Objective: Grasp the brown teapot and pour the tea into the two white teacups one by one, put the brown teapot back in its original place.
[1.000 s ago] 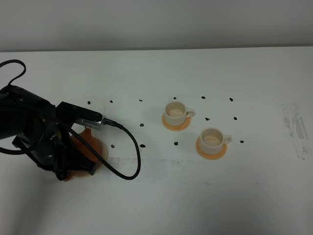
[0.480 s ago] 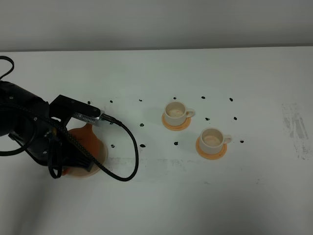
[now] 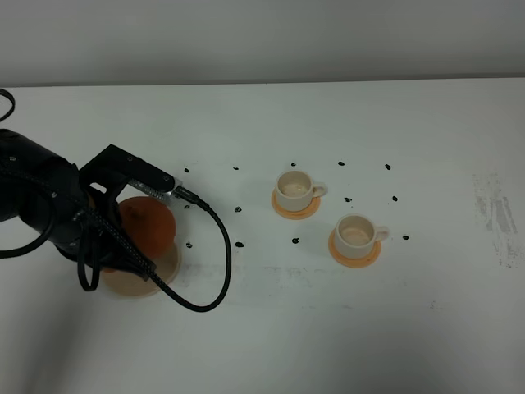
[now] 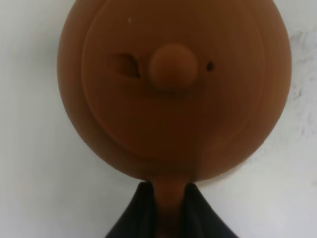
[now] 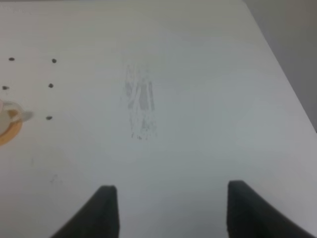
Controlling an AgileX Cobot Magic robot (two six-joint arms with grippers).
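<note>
The brown teapot [image 3: 149, 226] is at the left of the table, over the beige plate [image 3: 138, 281]; I cannot tell whether it touches the plate. In the left wrist view the teapot [image 4: 173, 84] shows from above with its lid knob. My left gripper [image 4: 168, 193] is shut on its loop handle. My left arm [image 3: 57, 205] covers part of the teapot. The two white teacups [image 3: 294, 190] [image 3: 355, 232] stand upright on orange coasters [image 3: 295, 208] [image 3: 354, 254], right of centre. My right gripper [image 5: 171, 210] is open and empty above bare table, out of the exterior view.
Small black dots [image 3: 239, 244] mark the white table around the cups. A grey scuff [image 3: 496, 215] lies near the right edge and also shows in the right wrist view [image 5: 139, 101]. A black cable [image 3: 215, 263] loops from my left arm over the table.
My left arm has shifted back and tilted. The teapot, mostly hidden under the arm before, now shows more beside it. More of the plate is uncovered. The cups have not moved.
</note>
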